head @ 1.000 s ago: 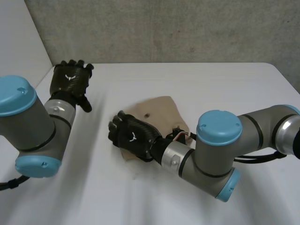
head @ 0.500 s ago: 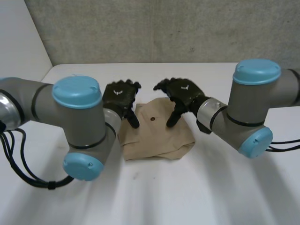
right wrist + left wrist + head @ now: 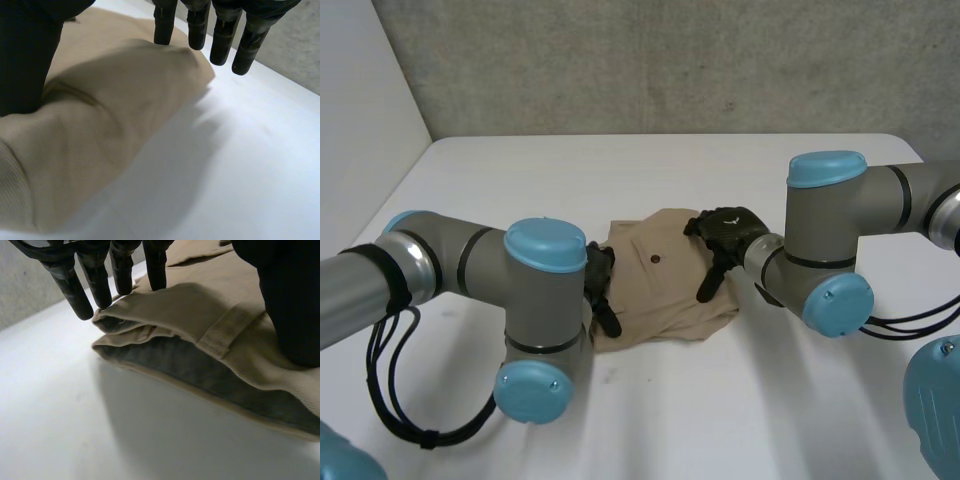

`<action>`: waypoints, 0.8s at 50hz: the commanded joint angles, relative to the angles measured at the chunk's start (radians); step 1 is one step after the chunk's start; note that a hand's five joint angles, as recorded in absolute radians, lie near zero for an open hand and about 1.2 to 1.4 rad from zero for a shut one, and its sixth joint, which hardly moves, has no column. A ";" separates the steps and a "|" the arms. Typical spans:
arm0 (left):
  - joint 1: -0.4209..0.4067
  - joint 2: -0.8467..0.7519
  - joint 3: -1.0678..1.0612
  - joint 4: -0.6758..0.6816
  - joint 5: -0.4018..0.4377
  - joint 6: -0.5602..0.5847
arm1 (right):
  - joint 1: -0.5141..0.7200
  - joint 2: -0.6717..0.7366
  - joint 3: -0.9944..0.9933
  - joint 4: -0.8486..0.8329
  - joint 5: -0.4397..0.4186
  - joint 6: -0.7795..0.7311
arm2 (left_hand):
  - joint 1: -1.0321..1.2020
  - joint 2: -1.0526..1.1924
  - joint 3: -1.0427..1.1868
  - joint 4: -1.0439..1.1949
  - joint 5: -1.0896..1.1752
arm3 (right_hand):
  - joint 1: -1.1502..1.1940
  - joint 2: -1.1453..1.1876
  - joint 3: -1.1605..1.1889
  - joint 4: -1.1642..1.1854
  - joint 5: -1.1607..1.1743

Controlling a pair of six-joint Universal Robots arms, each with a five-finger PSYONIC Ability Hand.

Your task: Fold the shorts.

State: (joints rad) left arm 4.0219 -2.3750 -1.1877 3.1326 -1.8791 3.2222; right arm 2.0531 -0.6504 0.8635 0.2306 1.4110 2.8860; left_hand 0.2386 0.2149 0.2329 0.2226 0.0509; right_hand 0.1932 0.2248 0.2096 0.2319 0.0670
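Beneath the left hand [image 3: 600,283], fingers straight and thumb resting on top, lies one folded edge of the shorts [image 3: 660,292]; the right hand [image 3: 728,230], equally released, presses the opposite edge; both have dropped from hovering above; shorts lie doubled between them on the surface [image 3: 740,400]; probably flattening, or readying another fold.

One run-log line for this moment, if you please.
shorts: folded, on table | left hand: open, at left edge | right hand: open, at right edge
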 commanded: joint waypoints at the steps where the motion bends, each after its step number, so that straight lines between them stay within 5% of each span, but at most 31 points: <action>1: 0.025 -0.010 0.019 0.107 0.003 0.171 | 0.001 -0.003 0.026 -0.002 0.057 -0.057 | -0.007 0.016 -0.002 0.009 0.006 | -0.019 -0.050 -0.035 -0.057 -0.067; 12: 0.020 0.074 0.005 0.115 0.098 0.189 | 0.015 -0.095 0.088 -0.019 0.046 -0.048 | -0.013 0.010 -0.008 0.003 0.000 | -0.019 -0.050 -0.035 -0.057 -0.067; 20: 0.069 0.233 -0.006 0.083 0.140 0.185 | 0.002 -0.342 0.209 -0.203 0.107 0.029 | -0.040 -0.016 -0.034 -0.024 -0.027 | -0.019 -0.050 -0.035 -0.057 -0.067; 29: 0.250 0.531 0.011 -0.093 0.144 0.021 | -0.079 -0.639 0.342 -0.260 0.350 0.044 | -0.008 0.016 -0.002 0.008 0.005 | -0.019 -0.050 -0.035 -0.057 -0.067; 40: 0.327 0.663 0.045 -0.345 0.219 -0.019 | -0.120 -0.752 0.336 -0.057 0.368 0.047 | -0.034 -0.010 -0.028 -0.018 -0.021 | -0.019 -0.050 -0.035 -0.057 -0.067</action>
State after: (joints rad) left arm 4.3292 -1.7575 -1.1513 2.8900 -1.7138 3.2151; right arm 1.9456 -1.3699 1.2296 0.0539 1.7877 2.9318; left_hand 0.2383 0.2149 0.2329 0.2201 0.0467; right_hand 0.1710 0.2252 0.2095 0.2320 0.0633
